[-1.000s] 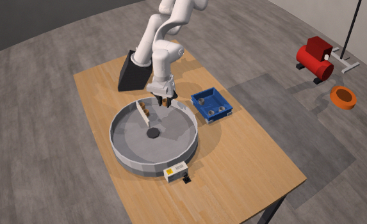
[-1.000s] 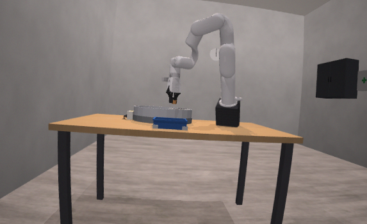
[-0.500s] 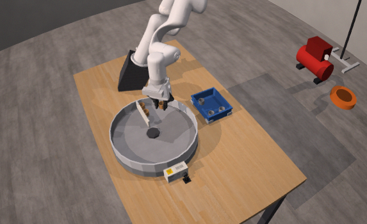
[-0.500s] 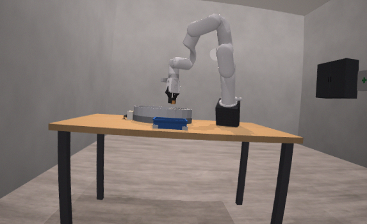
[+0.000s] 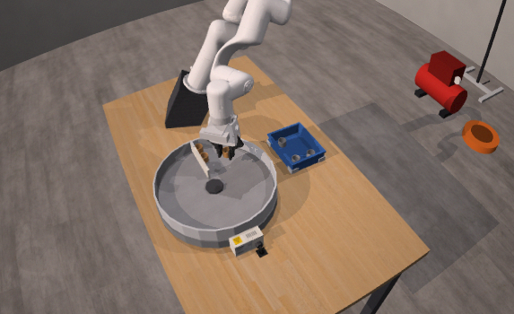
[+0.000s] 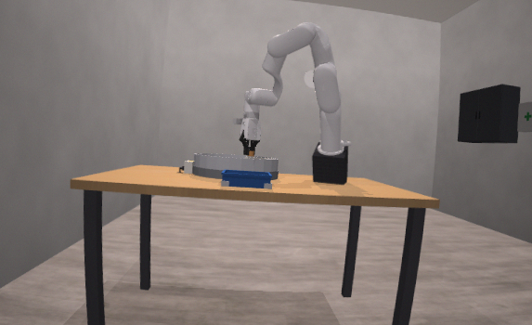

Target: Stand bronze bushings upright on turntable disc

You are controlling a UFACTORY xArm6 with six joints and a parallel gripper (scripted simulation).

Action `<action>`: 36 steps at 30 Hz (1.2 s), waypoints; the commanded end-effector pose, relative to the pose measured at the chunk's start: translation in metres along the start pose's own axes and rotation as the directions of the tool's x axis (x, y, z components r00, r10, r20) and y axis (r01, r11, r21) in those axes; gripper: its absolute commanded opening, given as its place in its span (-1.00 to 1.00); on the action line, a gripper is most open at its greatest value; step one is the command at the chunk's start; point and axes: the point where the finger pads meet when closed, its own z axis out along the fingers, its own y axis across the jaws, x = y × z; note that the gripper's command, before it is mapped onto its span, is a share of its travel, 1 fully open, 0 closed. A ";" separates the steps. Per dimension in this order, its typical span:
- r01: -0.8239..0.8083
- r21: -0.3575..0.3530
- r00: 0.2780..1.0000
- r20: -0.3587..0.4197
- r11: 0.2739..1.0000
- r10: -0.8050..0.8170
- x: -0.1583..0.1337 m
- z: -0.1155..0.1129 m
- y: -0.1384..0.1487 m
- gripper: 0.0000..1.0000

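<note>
My gripper [image 5: 225, 152] is shut on a bronze bushing [image 5: 224, 152] and holds it just above the far part of the grey turntable disc [image 5: 215, 190], inside the rim. In the side view the gripper [image 6: 251, 150] hangs at rim height with the bushing [image 6: 252, 152] between its fingers. Two other bronze bushings stand on the disc beside a pale divider bar [image 5: 200, 158]. The black hub [image 5: 213, 187] sits at the disc's centre. The blue crate [image 5: 296, 146] to the right holds three steel bushings [image 5: 295, 158].
The arm's black base [image 5: 185, 103] stands at the table's back. A white control box [image 5: 246, 239] sits at the turntable's front rim. On the floor to the right are a red machine [image 5: 441, 82], an orange ring [image 5: 481, 136] and a stand.
</note>
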 end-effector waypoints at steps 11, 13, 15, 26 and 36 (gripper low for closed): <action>0.001 0.003 1.000 -0.004 1.000 -0.001 0.002 0.001 -0.001 -1.00; 0.001 0.003 1.000 -0.004 1.000 -0.001 0.002 0.001 -0.001 -1.00; 0.001 0.003 1.000 -0.004 1.000 -0.001 0.002 0.002 -0.001 -1.00; 0.001 0.003 1.000 -0.004 1.000 -0.001 0.002 0.015 -0.001 -1.00; 0.001 0.003 1.000 -0.004 1.000 -0.001 0.002 0.030 -0.001 -1.00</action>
